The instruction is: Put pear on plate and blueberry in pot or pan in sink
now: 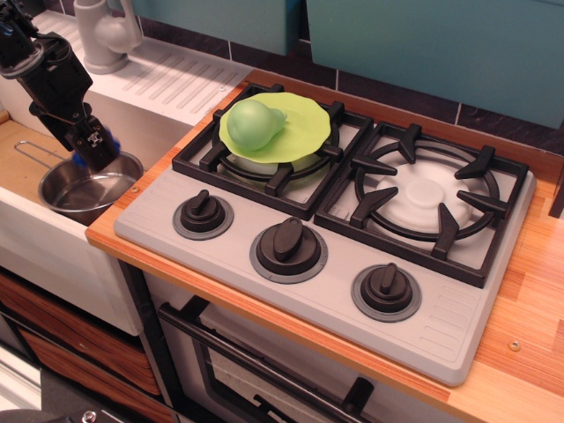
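Now blueberry (95, 146) between jaws, over pan (85, 184)

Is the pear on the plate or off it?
On it. The pear rests on the left part of the lime-green plate, which lies on the rear-left burner grate.

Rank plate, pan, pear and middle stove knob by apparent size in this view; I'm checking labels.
1. plate
2. pan, near the plate's size; camera distance makes this unsure
3. middle stove knob and pear, too alike to rank
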Controlling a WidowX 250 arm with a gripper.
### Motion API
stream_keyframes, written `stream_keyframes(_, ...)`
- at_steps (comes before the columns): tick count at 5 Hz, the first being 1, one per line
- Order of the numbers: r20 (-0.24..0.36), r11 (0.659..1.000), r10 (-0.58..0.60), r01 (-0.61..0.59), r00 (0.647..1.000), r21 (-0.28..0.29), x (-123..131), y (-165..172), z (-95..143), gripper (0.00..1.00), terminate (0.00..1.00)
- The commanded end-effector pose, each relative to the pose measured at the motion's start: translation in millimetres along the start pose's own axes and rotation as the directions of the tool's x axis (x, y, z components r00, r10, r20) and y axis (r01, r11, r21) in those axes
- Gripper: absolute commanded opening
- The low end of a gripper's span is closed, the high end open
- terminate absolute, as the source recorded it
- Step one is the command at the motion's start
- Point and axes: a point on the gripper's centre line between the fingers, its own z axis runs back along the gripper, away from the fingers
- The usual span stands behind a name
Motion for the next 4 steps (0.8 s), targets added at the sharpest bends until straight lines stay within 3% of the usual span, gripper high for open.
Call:
stream_keyframes(1,0.024,0.999,-0.008,0.007,1.0,0.048,12,-5,21,1.0,0.0)
stream_keyframes(2,0.01,0.999,-0.013,0.012,1.0,0.039,12,-8,30,1.0,0.0)
stream_keyframes(4,-0.073,1.0,-0.024,0.025,0.997,0.012,10,-33,89,1.0,0.0)
